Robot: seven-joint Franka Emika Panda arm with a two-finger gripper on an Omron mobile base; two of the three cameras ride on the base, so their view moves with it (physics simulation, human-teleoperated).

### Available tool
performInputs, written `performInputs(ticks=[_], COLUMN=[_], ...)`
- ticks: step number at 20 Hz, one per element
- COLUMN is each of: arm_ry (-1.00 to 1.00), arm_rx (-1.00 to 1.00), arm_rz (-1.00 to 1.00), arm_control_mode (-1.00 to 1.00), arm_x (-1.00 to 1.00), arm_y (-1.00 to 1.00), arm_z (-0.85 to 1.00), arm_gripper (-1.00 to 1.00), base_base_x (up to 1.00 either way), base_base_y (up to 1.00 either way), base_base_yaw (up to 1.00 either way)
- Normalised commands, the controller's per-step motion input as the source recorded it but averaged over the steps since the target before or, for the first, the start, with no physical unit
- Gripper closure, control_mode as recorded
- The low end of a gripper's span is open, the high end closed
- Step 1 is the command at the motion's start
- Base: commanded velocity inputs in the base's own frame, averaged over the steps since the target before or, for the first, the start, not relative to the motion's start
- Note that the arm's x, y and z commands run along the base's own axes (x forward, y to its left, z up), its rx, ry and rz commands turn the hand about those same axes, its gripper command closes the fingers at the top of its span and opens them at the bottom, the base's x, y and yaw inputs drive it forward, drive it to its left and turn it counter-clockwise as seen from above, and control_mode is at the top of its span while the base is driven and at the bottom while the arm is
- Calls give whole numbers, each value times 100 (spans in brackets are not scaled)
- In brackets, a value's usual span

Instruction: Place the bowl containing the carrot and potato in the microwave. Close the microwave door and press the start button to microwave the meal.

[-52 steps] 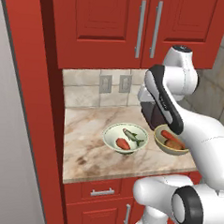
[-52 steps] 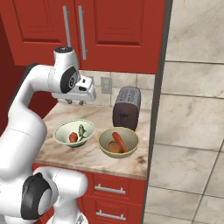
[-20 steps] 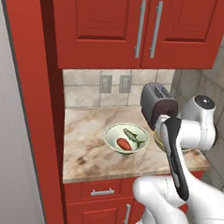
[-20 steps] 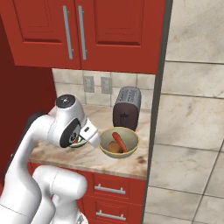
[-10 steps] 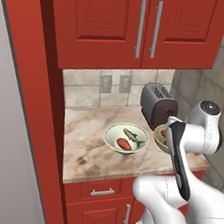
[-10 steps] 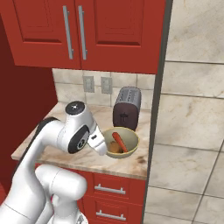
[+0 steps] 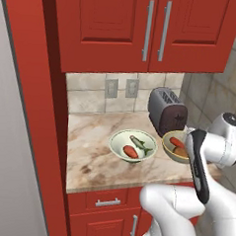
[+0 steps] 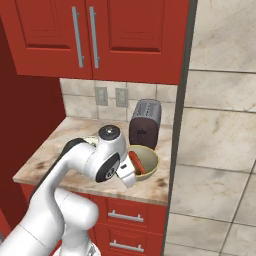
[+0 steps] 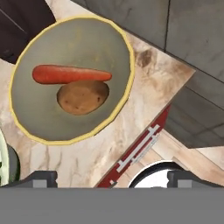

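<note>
The olive-yellow bowl [image 9: 72,127] sits on the marble counter with the orange carrot [image 9: 70,74] lying across it and the brown potato [image 9: 83,96] touching the carrot. From the base views the bowl [image 7: 170,138] [image 8: 149,159] stands in front of the toaster, near the counter's right end. My gripper [image 9: 113,178] hovers above the counter's front edge, just on the near side of the bowl. Its fingertips [image 9: 39,178] stand wide apart with nothing between them. The microwave and its door are out of view.
A paler bowl [image 7: 119,142] holding a fish and a red piece sits left of the olive one. A dark toaster [image 7: 167,110] stands behind the bowls. Red cabinets [image 7: 145,27] hang above, a drawer with a metal handle [image 9: 138,148] lies below, and a tiled wall [image 8: 220,125] closes the right side.
The arm has swung down and rightwards, carrying the hand from over the paler bowl to the near edge of the olive bowl. The jaws stayed open.
</note>
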Motion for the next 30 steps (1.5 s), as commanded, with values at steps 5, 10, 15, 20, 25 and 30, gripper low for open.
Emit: performInputs(ticks=[5, 10, 15, 20, 25, 30], arm_ry=[3, 3, 4, 4, 0, 0], arm_rx=[6, 1, 0, 0, 2, 3], arm_rz=[-3, -8, -14, -15, -9, -6], arm_control_mode=[-100, -100, -100, -100, -100, -100], arm_x=[7, 13, 18, 22, 28, 23], arm_y=[-20, -11, -7, -12, -30, -24], arm_z=[-30, -20, -9, -9, -15, -13], arm_gripper=[-100, -100, -100, -100, -100, -100], base_base_x=[0, 0, 0, 0, 0, 0], base_base_y=[0, 0, 0, 0, 0, 0], base_base_yaw=[0, 0, 0, 0, 0, 0])
